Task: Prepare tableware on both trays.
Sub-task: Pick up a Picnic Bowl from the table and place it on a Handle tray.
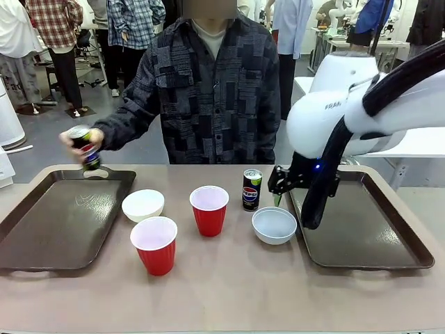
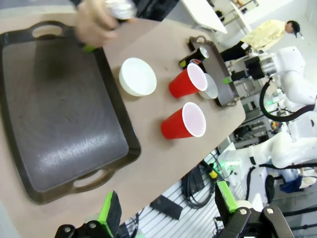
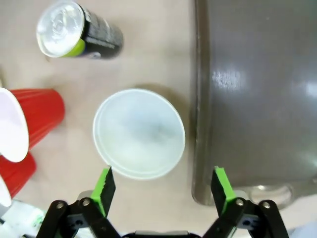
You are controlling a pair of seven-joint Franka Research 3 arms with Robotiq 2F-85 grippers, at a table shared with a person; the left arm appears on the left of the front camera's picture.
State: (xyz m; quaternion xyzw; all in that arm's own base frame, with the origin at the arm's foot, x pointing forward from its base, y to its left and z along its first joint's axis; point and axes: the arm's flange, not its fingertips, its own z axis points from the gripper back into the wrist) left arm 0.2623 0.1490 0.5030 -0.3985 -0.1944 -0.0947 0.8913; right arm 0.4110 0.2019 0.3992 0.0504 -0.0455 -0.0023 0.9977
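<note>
Busy workshop floor behind, people standing about, and up front the tan bench [image 1: 229, 299] carries everything. One dark brown tray [image 1: 49, 229] lies at the robot's left and its twin, the right-hand tray [image 1: 368, 240], at the robot's right; both are bare inside. Between them sits the tableware, all on the bench and none of it on either tray: a white bowl [image 1: 143, 204] just beside the left tray's inner rim, a red cup [image 1: 154, 245] in front of it, a second red cup [image 1: 209, 209] in the middle, an upright Pepsi can [image 1: 252, 189] behind, and a second white bowl [image 1: 274, 225] just beside the right-hand tray. Across the bench, the person's hand [image 1: 89, 139] grips another can [image 1: 87, 154], tilted and blurred, right above the far handle of the left tray. The right end effector [image 3: 163, 183] hangs over the gap between the second bowl and the right-hand tray's rim, fingers spread wide, released, grasping nothing; one green pad sits above the bowl's edge, the other above the tray's corner. The left end effector [image 2: 166, 196] hovers high near the left tray's near end, fingers wide apart too, nothing between them.
</note>
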